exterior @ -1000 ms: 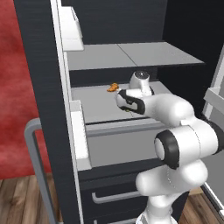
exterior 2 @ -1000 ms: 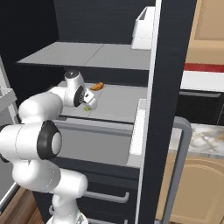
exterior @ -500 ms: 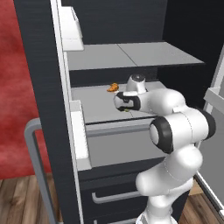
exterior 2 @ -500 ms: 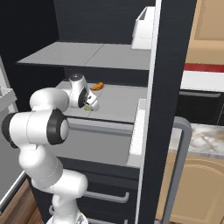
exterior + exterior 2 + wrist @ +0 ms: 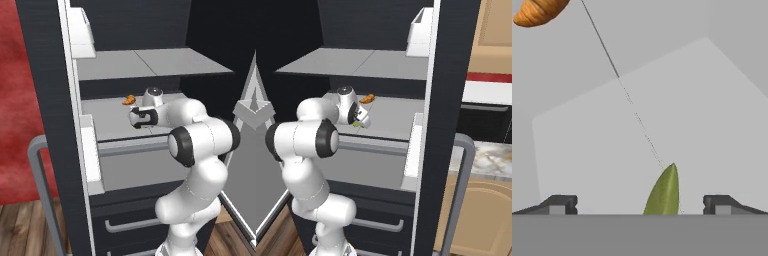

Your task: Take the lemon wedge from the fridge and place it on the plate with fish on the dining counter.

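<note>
Pale grey middle shelf (image 5: 107, 117) inside open black fridge (image 5: 45, 100). Tool (image 5: 640, 204) down low over shelf, jaws spread wide, gripping nothing. Lemon wedge (image 5: 663, 192) flat on shelf between the two fingertips (image 5: 559, 204) (touching neither, nearer one side). Also seen yellow-green under the hand (image 5: 357, 124). Small orange curved item (image 5: 129, 100) farther back on same shelf, well apart from wedge.

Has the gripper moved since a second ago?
Yes. The gripper has dropped lower over the fridge shelf, toward the lemon wedge, jaws open either side.
</note>
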